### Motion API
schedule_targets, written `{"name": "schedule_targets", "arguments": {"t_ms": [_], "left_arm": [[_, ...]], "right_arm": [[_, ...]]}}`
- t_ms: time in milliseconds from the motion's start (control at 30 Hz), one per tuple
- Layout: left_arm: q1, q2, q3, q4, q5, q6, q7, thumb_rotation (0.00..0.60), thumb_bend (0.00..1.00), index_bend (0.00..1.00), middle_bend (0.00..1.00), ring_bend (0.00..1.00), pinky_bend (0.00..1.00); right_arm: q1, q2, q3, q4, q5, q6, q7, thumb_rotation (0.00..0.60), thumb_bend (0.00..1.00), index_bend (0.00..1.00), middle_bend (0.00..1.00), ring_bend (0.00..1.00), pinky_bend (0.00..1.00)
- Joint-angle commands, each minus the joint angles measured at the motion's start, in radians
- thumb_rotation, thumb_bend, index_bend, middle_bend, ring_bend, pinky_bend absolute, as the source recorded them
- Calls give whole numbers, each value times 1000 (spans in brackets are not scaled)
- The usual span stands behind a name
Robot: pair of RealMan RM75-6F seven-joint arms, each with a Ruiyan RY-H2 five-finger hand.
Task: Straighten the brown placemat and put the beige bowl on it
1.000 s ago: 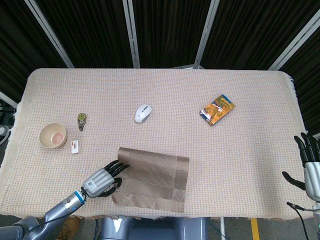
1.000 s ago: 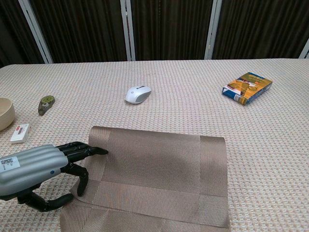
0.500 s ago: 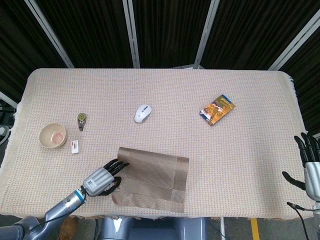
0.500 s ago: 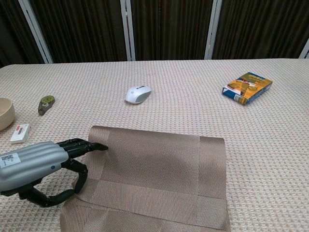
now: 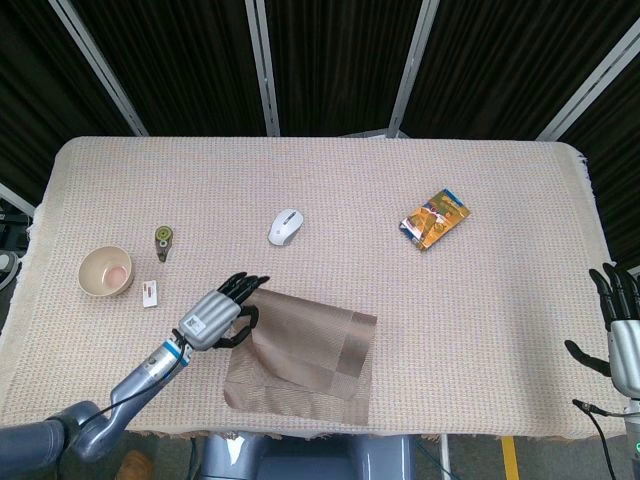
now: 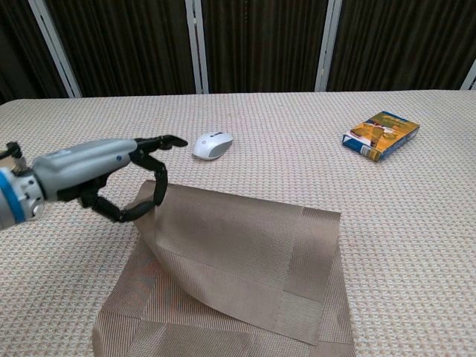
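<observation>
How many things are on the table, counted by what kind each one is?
Placemat: 1
Bowl: 1
Computer mouse: 1
Orange packet: 1
Small white box: 1
Small green tool: 1
Total: 6

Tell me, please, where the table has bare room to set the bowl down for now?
The widest bare stretch lies between the snack box and the right hand. The far strip behind the mouse is bare too. It is crowded near the bowl, and the left hand is lifting the placemat corner.
</observation>
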Motion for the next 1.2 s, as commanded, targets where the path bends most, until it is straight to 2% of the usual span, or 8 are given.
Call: {"name": "schedule_targets", "arguments": {"t_ms": [33, 367, 600, 800, 833, 967, 1033, 1200], "left_arm": [[-105, 3, -164, -23, -217, -155, 28, 600, 479, 655, 0, 0, 0], [-278, -45, -357, 170, -587, -318, 114, 600, 498, 663, 0, 0, 0], [-326, -82, -385, 355, -711, -366, 97, 600, 506, 670, 0, 0, 0], [-285, -53, -323, 423, -712, -390, 101, 600, 495, 652, 0, 0, 0], [-273, -43, -308, 419, -715, -392, 109, 600, 479, 618, 0, 0, 0], [-203, -4, -270, 359, -743, -263, 174, 600, 75, 42, 0, 0, 0], [-162, 17, -278, 298, -709, -164, 151, 600, 0, 0, 0, 0, 0], [-60, 133, -237, 138, -568, -12, 117, 600, 0, 0, 0, 0, 0]], "right_arm": [[6, -1, 10, -1, 21, -15, -1, 600, 0, 0, 0, 0, 0], [17, -5, 37, 11, 90, -46, -13, 600, 0, 0, 0, 0, 0], [20, -12, 44, 11, 112, -54, -33, 600, 0, 0, 0, 0, 0], [21, -12, 45, 19, 122, -62, -27, 600, 0, 0, 0, 0, 0], [22, -11, 44, 20, 121, -64, -26, 600, 0, 0, 0, 0, 0], [22, -8, 41, 21, 114, -65, -15, 600, 0, 0, 0, 0, 0], [20, -6, 37, 20, 104, -60, -10, 600, 0, 0, 0, 0, 0], [16, -3, 26, 10, 78, -49, -6, 600, 0, 0, 0, 0, 0]]}}
